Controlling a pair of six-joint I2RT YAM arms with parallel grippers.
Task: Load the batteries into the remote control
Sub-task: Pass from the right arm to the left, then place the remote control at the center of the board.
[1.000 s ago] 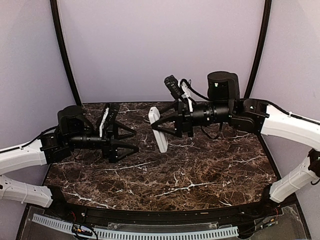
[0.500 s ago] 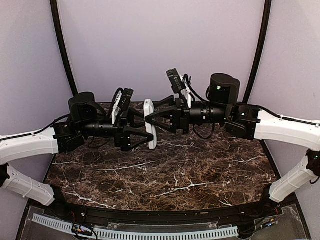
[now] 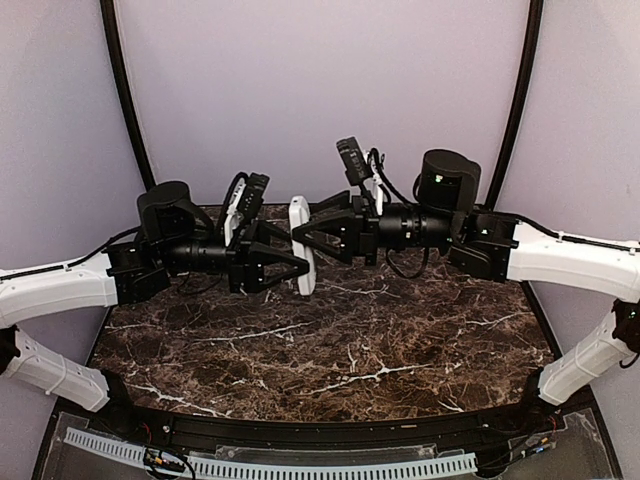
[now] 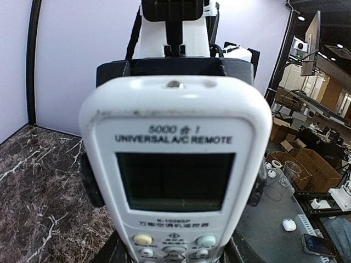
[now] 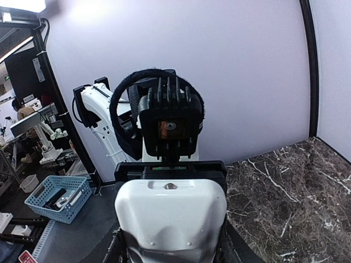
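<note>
White remote control (image 3: 301,247) hangs upright above the marble table (image 3: 400,340) at centre frame. The right gripper (image 3: 304,232) is opening at its side edges and the left gripper (image 3: 300,267) grips its lower half; no batteries in any view. Handover, I judge: left should grip firm on the edges, clear of its back, as right releases, or it drops.

Overhead view, 2 opposed close-ups of remote control (image 4: 175,181)
</note>
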